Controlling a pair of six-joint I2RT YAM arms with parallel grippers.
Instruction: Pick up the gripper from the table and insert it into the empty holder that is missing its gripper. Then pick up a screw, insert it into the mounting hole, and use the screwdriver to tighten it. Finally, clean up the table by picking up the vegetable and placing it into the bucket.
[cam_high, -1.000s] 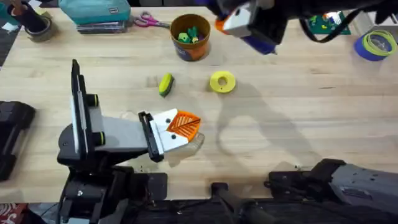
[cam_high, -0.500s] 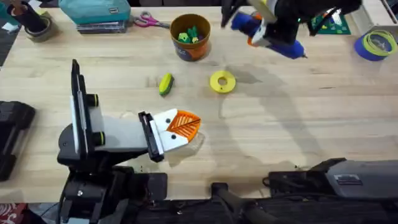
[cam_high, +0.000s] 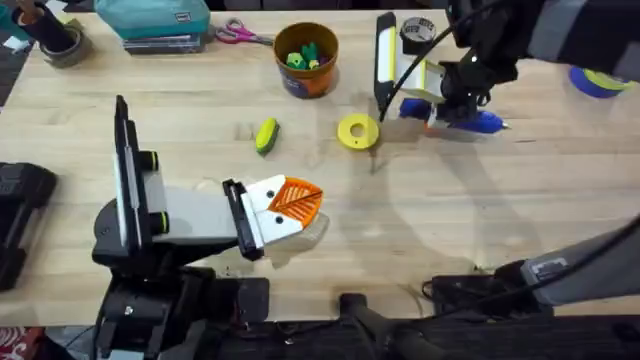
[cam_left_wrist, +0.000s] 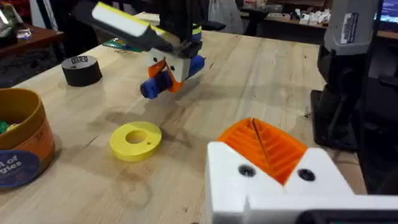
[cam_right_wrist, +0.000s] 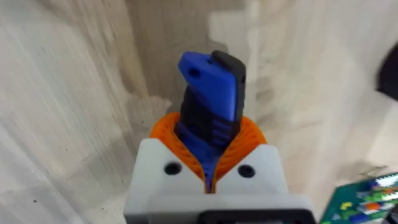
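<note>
Screwdriver in my right claw

My right gripper (cam_high: 447, 100) is clenching the screwdriver (cam_high: 470, 120) just above the table (cam_high: 520, 220); my left gripper (cam_high: 290, 205) is resting clenched.

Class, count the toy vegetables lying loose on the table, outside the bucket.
1. The vegetable lies on bare wood left of the yellow ring, apart from the bucket. Green and yellow pieces sit inside the bucket; some may be hidden.
</note>
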